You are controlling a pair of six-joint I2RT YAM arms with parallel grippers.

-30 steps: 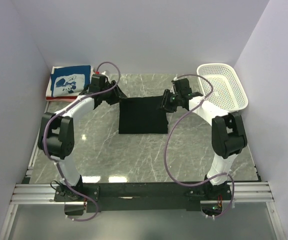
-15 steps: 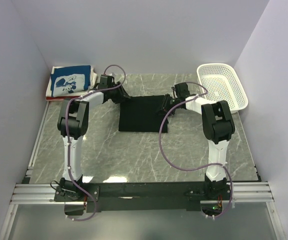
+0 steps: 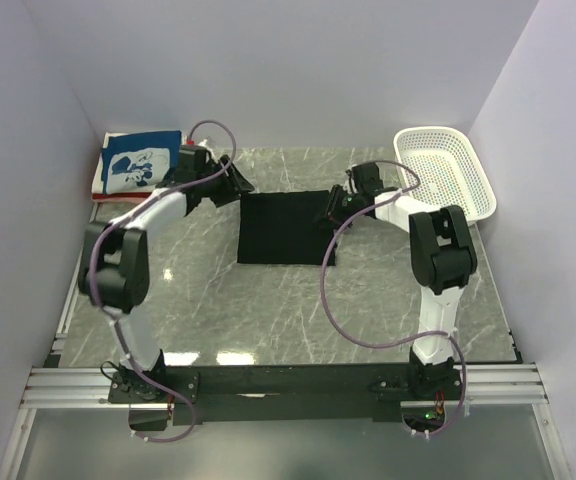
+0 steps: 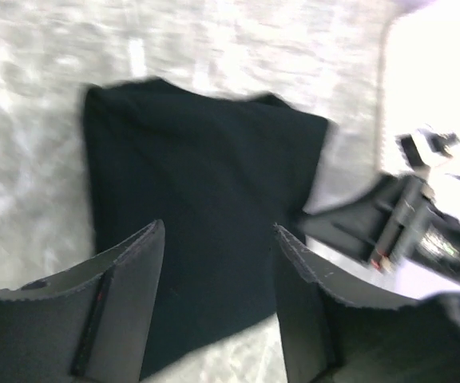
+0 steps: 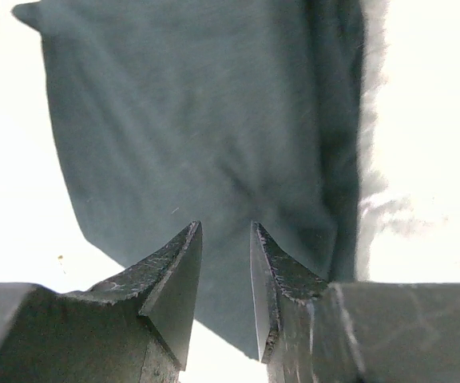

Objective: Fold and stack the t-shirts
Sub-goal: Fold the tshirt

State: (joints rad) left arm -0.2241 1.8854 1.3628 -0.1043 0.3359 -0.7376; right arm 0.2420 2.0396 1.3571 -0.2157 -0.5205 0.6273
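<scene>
Apparently readying a fold, the left tool (image 4: 218,235), partly open, and right tool (image 5: 224,230), barely parted, hover empty by the far corners of the black t-shirt (image 3: 283,228).

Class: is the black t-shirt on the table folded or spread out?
Folded: from above, the black t-shirt is a compact rectangle with no sleeves sticking out.

Lying on the table (image 3: 268,310) between the jaws of the left gripper (image 4: 218,231) and of the right gripper (image 5: 224,227): flat t-shirt (image 3: 283,228). Sitting left of the left jaws: stacked t-shirts (image 3: 140,163). Standing right of the right jaws: basket (image 3: 476,172).
</scene>
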